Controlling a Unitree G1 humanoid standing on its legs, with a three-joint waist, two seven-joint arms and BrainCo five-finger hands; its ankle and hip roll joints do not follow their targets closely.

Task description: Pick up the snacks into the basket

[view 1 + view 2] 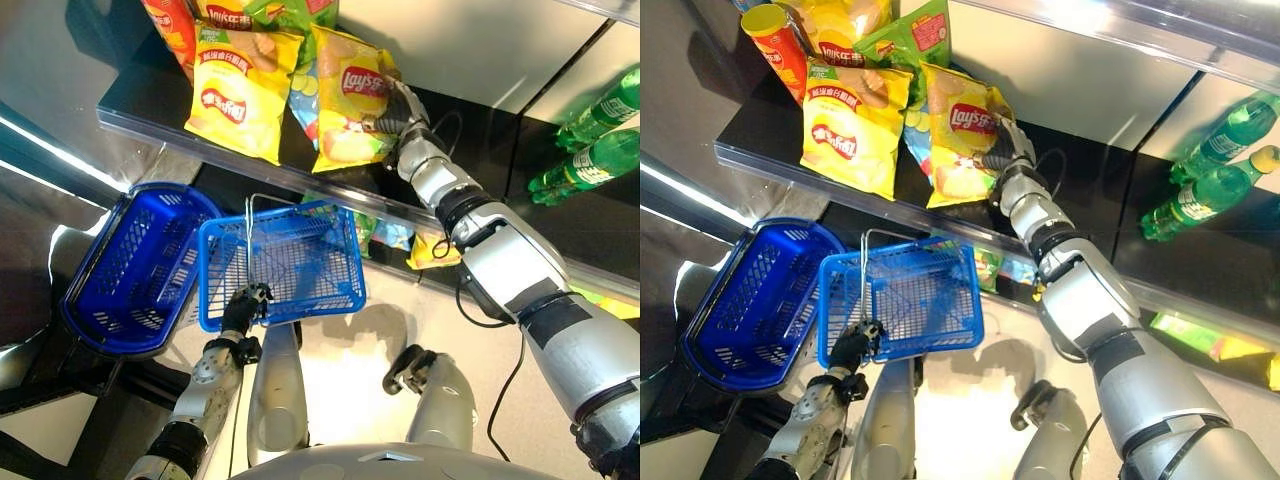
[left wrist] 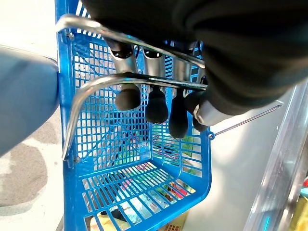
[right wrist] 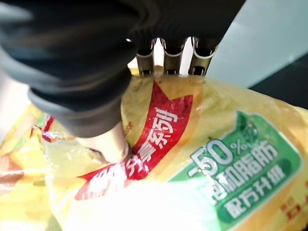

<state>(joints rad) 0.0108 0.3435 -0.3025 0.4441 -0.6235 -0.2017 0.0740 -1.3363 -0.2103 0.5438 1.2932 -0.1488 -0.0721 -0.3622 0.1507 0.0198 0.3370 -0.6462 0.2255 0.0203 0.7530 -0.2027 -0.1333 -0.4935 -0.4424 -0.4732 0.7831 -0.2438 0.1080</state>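
The right hand [image 1: 1008, 152] is closing on a yellow chip bag [image 1: 962, 140] on the shelf [image 1: 1080, 200], thumb pressed on its front and fingers behind it. At seven o'clock from it, the left hand [image 2: 159, 103] curls round the handle [image 2: 86, 91] of the light-blue basket [image 1: 902, 300]. The basket looks empty, so I judge the task barely begun: this bag must still be carried over, and other snacks [image 1: 852, 125] wait at nine o'clock.

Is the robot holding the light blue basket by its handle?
Yes, the left hand has its fingers curled round the metal handle of the basket.

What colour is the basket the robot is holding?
Blue basket with metal handles, clearest in the left eye view.
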